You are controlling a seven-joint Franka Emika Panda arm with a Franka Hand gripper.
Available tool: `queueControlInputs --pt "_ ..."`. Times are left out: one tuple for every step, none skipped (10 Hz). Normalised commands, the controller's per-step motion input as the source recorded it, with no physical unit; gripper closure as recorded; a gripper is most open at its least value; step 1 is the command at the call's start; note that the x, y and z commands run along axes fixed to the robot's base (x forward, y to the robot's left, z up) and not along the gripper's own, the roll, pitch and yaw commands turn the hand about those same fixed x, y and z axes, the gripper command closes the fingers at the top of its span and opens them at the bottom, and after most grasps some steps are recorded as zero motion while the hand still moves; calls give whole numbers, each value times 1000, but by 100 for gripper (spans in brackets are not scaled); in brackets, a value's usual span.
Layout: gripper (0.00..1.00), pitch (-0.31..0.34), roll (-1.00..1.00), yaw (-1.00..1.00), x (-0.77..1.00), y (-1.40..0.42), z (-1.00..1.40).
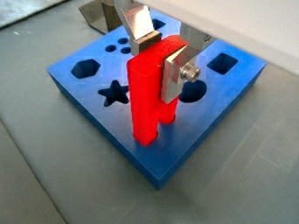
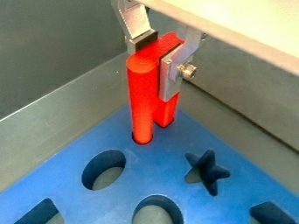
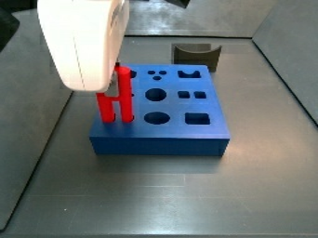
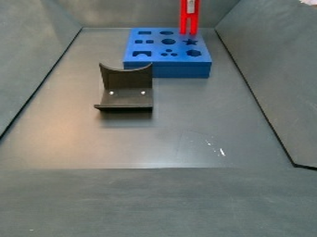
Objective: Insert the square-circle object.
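Side view, left part: white arm housing (image 3: 84, 42) fills the upper left corner, hiding the pincer itself. Below it the square-circle object (image 3: 114, 96), bright red, stands upright at the left edge of the blue holed block (image 3: 162, 130); here it reads as two red legs side by side, lower ends at the block's top face. The blue holed block sits on the grey worktop (image 3: 149, 195). To the right and behind the block: dark grey curved block (image 3: 192, 54), close by, well away from the back wall.

Wrist views: pincer (image 1: 163, 54) pinches the red bar near its upper end. Silver finger plates with dark pads are pressed onto opposite sides of the square-circle object (image 1: 149, 92), jaws spread only as wide as the bar; one finger (image 1: 177, 68) shows a screw. Bar hangs vertical, its bottom end over the blue block's top near an edge, beside the star hole (image 1: 114, 94). Whether the tip touches the surface or has entered a hole: cannot tell.

Same grip in a wrist view from closer: pincer (image 2: 158, 54), red bar (image 2: 143, 92), round-ended section on one side, flat section on the other, tip at the blue face by a corner.

Side view, far: curved block (image 4: 122, 91) at left-centre on the worktop, blue block (image 4: 171, 51) further back, red bar (image 4: 190, 18) upright above its right end.
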Motion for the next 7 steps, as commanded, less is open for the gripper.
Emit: queueControlInputs --pt "100 -267 -109 -129 -60 0 -606" --pt "100 -276 -117 -123 -37 0 -611" --pt "100 -267 -59 -109 -9 0 -700" --pt "100 -217 0 -100 0 0 -729" --pt "100 -204 64 -83 0 -40 -760" --pt "100 -149 113 -74 0 -43 -751" --pt "100 -1 216 -71 60 -86 -686"
